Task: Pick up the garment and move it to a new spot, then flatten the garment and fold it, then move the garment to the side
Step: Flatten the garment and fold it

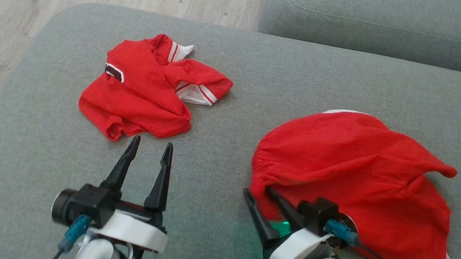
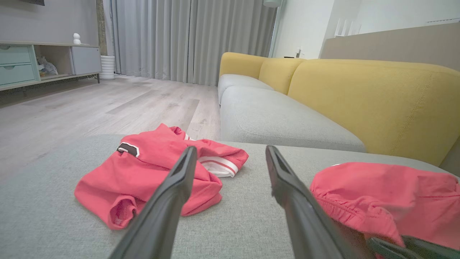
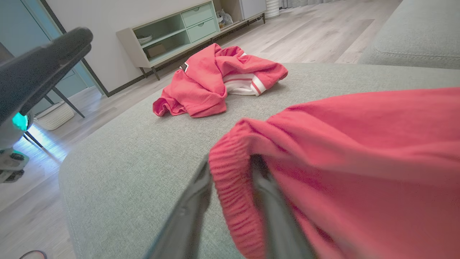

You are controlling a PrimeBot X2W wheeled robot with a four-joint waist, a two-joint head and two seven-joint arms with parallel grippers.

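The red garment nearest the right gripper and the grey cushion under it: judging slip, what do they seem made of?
Red garment: looks a thin, matte knit, perhaps jersey; it drapes in soft folds and its hem is gathered, ribbed like elastic. Grey cushion: matte woven upholstery, a fine speckled weave showing; the fibre can't be told.

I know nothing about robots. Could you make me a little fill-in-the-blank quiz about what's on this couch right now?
1. The left garment and the right garment are both ___ in colour.
2. The left gripper is ___, with nothing between its fingers.
3. The right gripper has the ribbed hem of the ___ garment between its fingers.
4. The backrest is ___.

Missing words: red; open; right; yellow.
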